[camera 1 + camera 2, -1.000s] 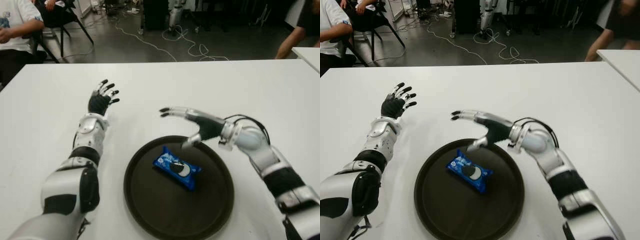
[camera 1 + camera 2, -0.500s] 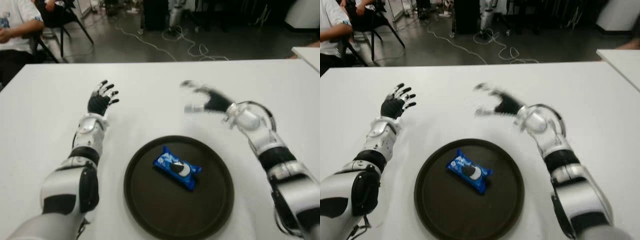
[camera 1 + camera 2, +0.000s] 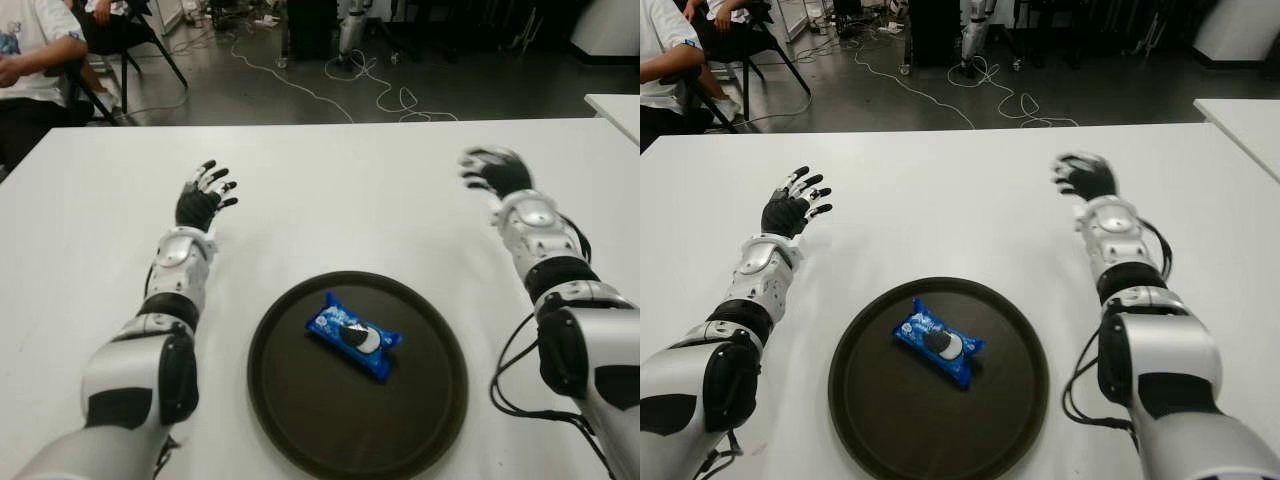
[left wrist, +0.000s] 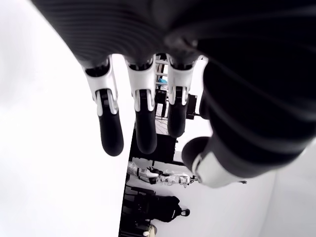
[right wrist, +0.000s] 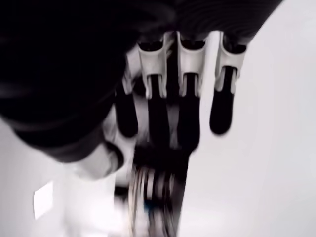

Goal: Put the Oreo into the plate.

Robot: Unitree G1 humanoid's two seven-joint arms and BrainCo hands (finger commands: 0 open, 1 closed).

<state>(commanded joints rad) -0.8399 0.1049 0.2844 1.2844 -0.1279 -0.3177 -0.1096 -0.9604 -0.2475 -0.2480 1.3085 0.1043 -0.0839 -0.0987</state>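
While the blue Oreo packet [image 3: 354, 336] lies tilted near the middle of the round dark plate [image 3: 420, 420], neither robot hand touches it. That plate sits on the white surface [image 3: 330, 190] close to the robot's side, and every place below is given from it. Beyond the plate and off to its left, the left robot hand [image 3: 203, 197] shows with its black fingers [image 4: 110, 133] spread apart and holding nothing; its wrist view shows the fingers straight with gaps between them. Beyond the plate and off to its right, well apart from it, the right robot hand [image 3: 1084, 176] shows with its fingers [image 5: 221, 111] extended and separated, also holding nothing. Both silver and black forearms run from the near edge on either side of the plate without crossing its rim. Past the far edge of the surface, cables [image 3: 380, 95] trail over a dark floor, and a seated person [image 3: 30, 60] in a white shirt is at the far left.
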